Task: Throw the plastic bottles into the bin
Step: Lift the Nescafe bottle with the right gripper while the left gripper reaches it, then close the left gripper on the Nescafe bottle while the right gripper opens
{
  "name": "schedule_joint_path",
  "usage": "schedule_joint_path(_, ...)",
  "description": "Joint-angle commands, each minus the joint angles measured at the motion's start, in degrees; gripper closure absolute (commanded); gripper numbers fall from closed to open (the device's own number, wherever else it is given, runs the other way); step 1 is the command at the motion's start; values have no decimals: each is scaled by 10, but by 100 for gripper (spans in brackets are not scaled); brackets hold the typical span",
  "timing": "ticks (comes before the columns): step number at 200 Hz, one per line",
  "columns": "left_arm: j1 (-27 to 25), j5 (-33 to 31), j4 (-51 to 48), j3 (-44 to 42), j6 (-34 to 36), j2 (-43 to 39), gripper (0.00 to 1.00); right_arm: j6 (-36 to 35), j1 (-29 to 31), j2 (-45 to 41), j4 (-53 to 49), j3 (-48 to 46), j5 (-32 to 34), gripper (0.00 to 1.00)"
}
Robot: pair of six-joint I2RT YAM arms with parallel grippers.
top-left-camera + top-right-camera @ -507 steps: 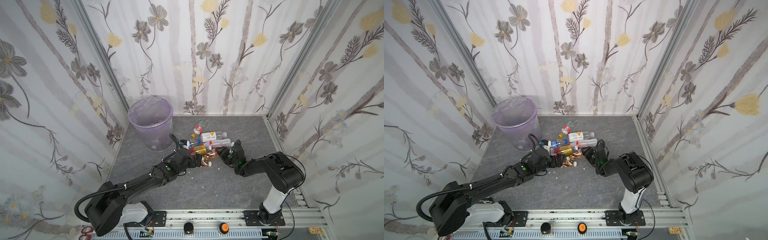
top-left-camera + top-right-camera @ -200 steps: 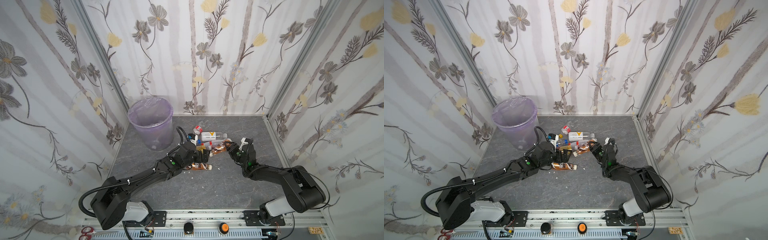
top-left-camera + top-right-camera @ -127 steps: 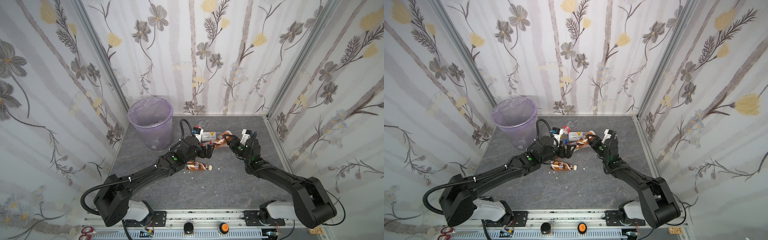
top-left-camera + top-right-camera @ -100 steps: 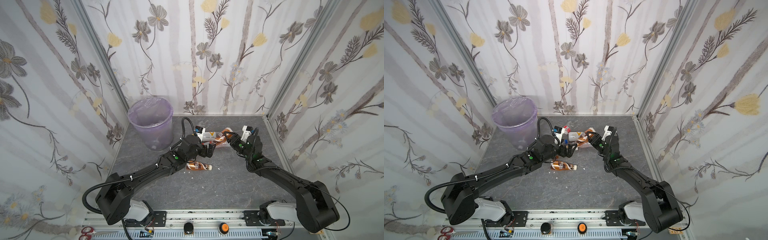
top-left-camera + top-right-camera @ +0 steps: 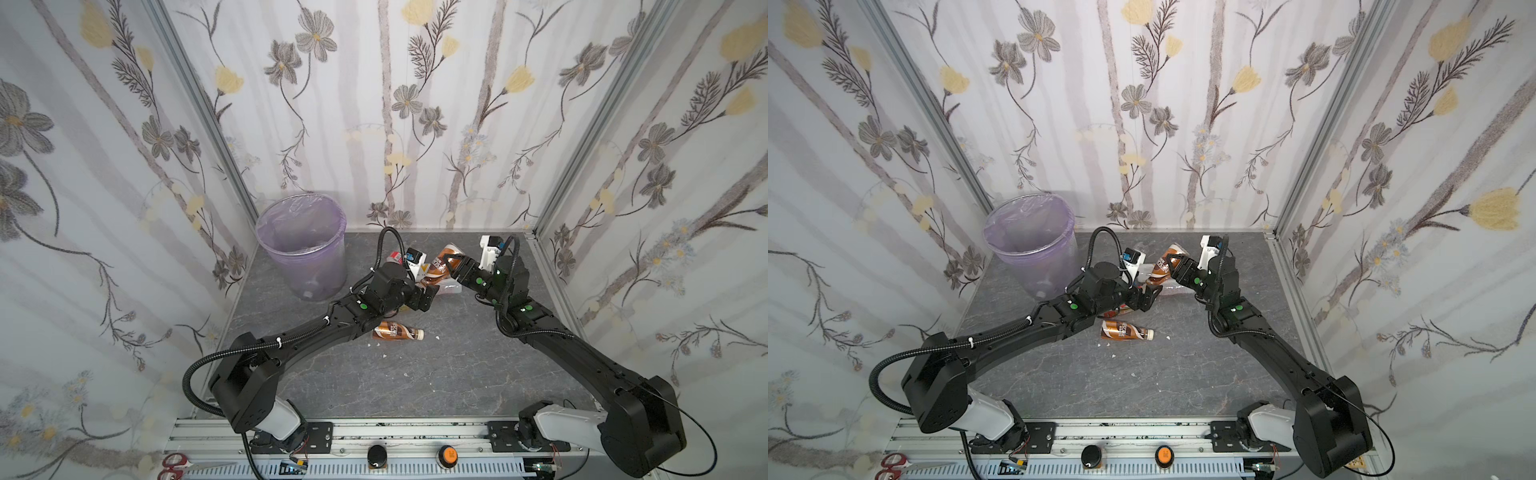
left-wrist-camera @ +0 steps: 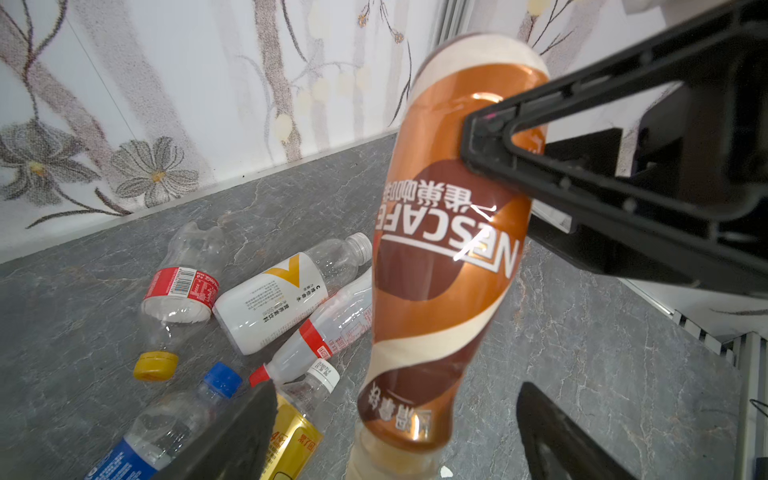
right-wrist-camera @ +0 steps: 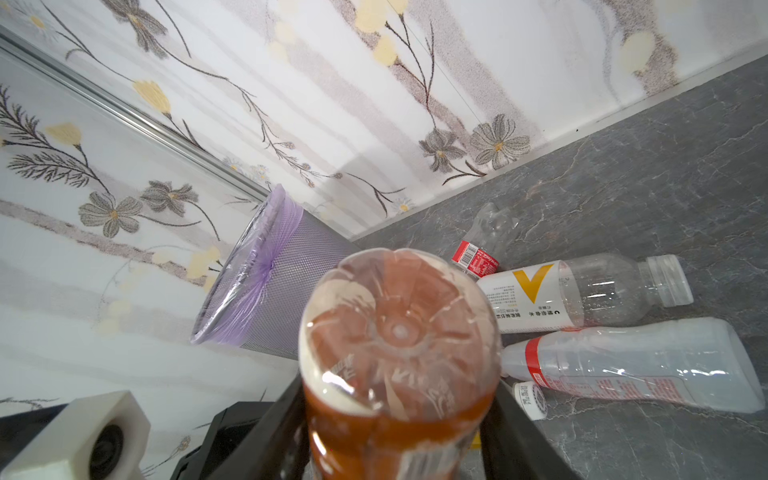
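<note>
Seven plastic bottles (image 6: 328,328) in sight, one bin, two hands.

Clamped in the right hand (image 5: 452,266), jaws narrowed on its body: one brown coffee bottle (image 6: 440,270), lifted off the table (image 5: 415,382), base up, neck down, tilted. Just below, the left hand (image 5: 426,296), jaws wide, fingers (image 6: 232,436) either side of that bottle's neck, gripping nothing; contact with the neck not clear.

Lying alone on its side nearer the front, white cap toward the right arm: a second coffee bottle (image 5: 397,331), with a few white crumbs (image 5: 384,356) beside it.

Heaped under and behind the hands, all on their sides, five more:
- red-labelled bottle (image 6: 180,286), clear, yellow cap
- white-labelled bottle (image 7: 536,295), yellow mark on the label
- red-banded bottle (image 7: 644,365), clear
- blue-capped bottle (image 6: 178,415), clear
- gold-labelled bottle (image 6: 297,436), white cap

At the back left corner, upright and apart from the heap: the bin (image 5: 301,249), pale purple, lined with a thin clear bag; contents not clear.

Grey marbled table. Floral walls (image 5: 415,104) on three sides, joined by metal posts (image 5: 199,104). Along the front, a metal rail (image 5: 374,432) with one black knob (image 5: 377,456) and one orange button (image 5: 446,455); one pair of red-handled scissors (image 5: 174,464) at its left end.
</note>
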Motion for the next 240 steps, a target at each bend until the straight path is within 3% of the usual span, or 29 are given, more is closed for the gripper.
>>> schedule_joint_path(1,0,0,15,12,31,10,11,-19,6,3,-7,12,-6,41)
schedule_joint_path(33,0,-4,15,24,44,31,19,-20,9,3,-6,15,-12,41)
schedule_joint_path(86,0,10,15,39,43,45,45,-21,12,4,-6,18,-12,41)
schedule_joint_path(118,0,24,13,41,42,51,54,-21,13,5,-6,19,-12,41)
schedule_joint_path(192,0,21,14,36,39,49,66,-21,13,1,-9,18,-13,36)
schedule_joint_path(240,1,12,15,34,39,44,68,-24,11,-10,-17,18,-7,29)
